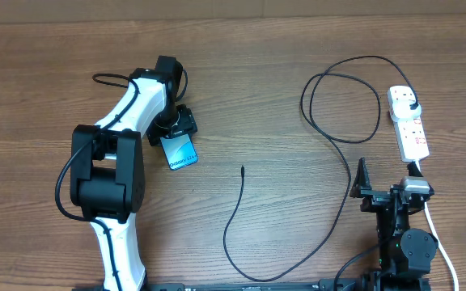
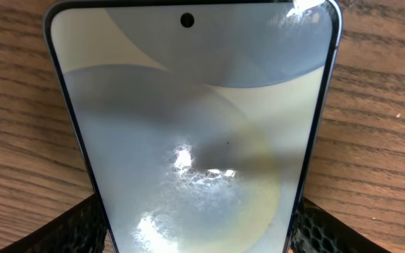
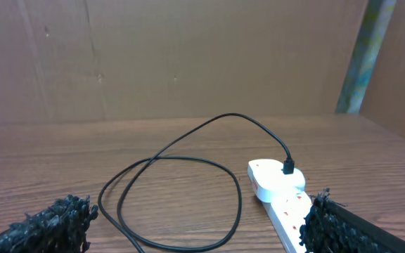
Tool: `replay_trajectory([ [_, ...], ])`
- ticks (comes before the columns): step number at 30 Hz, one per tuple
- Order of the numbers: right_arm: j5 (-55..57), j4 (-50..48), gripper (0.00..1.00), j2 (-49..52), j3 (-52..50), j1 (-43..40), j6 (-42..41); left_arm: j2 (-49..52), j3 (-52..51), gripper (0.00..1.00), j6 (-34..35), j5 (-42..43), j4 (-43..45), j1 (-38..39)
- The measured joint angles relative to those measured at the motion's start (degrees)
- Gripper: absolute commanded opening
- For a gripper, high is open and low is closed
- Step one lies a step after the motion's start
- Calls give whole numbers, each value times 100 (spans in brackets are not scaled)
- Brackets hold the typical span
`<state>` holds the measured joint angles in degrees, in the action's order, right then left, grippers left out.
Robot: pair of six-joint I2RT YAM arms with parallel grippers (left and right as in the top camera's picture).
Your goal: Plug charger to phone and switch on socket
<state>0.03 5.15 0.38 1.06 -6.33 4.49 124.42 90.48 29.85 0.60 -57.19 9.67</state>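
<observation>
phone [image 2: 195, 140]: flat on table [image 1: 298, 48], screen up, fills left wrist view; left of centre in overhead.
left gripper [image 1: 176, 129]: closed on the phone, fingers [image 2: 83, 228] against both long edges.
charger [image 1: 226, 230]: connector tip [image 1: 243, 169] lies free, near the phone but apart; cable loops right to the socket.
socket [image 1: 408, 121]: far right; black plug [image 3: 288, 167] seated in its far end.
right gripper [image 3: 199, 214]: wide, holding nothing, near the socket's close end.

No legible text: white lettering on phone [image 1: 181, 151] too small (socket [image 1: 408, 123] red marks likewise).
</observation>
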Motion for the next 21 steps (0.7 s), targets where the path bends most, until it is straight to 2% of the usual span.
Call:
replay_trajectory([
  [1,0,2,100,0,0,0,2,0,0,31,0,2,-2,0],
  [6,0,0,100,0,0,0,2,0,0,12,0,0,-2,0],
  [9,0,0,100,0,0,0,0,0,0,4,0,0,-2,0],
  [21,0,2,100,0,0,0,0,0,0,4,2,0,0,0],
])
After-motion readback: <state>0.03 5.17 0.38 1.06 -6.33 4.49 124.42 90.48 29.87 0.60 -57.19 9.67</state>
